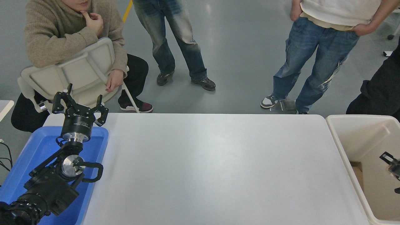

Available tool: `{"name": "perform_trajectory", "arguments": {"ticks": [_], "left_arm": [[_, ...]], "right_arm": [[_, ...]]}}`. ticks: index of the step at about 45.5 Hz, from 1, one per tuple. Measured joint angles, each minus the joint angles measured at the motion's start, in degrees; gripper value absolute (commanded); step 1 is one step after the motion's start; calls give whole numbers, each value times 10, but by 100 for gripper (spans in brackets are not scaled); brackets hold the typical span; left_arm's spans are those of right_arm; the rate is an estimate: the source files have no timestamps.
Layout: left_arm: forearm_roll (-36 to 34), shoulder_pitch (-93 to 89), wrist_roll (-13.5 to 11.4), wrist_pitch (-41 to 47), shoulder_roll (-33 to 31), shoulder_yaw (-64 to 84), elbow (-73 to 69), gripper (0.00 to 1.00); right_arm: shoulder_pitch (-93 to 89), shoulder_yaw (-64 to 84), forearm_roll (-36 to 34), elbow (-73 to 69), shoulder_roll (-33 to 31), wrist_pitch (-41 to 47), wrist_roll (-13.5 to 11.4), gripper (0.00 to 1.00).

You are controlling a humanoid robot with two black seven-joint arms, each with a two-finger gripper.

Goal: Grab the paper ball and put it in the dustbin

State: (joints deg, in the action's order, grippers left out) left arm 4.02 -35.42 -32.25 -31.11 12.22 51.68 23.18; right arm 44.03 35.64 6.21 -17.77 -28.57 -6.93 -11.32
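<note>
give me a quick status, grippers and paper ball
Left gripper open, parked over blue tray. Right gripper at picture's edge inside dustbin, state unclear. Paper ball not visible. Nothing in the way.

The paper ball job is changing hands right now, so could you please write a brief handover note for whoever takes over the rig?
Left pincer: open, empty, parked over the shallow bright blue plastic tray at the lower left.
Right pincer: only a sliver shows at the right edge, inside the large cream-white rectangular plastic dustbin; its state cannot be told.
Wrinkled tan paper ball: not visible in this view; the white table carries none.
Done: cannot be confirmed that the ball has dropped into the dustbin.
Left: check the dustbin for the ball, then draw the right arm back.
</note>
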Motion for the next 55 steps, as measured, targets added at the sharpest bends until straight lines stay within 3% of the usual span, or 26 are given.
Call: {"name": "perform_trajectory", "arguments": {"ticks": [11,15,19,25,55], "left_arm": [[0,0,0,0,0,0,0,99],[0,0,0,0,0,0,0,99],[0,0,0,0,0,0,0,99],[0,0,0,0,0,0,0,99],[0,0,0,0,0,0,0,99]], "right_arm": [[-30,-18,0,56,32,-17,0,2],[-33,-21,0,64,38,-20,0,23],[-35,-23,0,70,41,-24,1,57],[-36,-24,1,75,44,-41,1,74],[-4,-32,0,-2,16,-74,1,82]]}}
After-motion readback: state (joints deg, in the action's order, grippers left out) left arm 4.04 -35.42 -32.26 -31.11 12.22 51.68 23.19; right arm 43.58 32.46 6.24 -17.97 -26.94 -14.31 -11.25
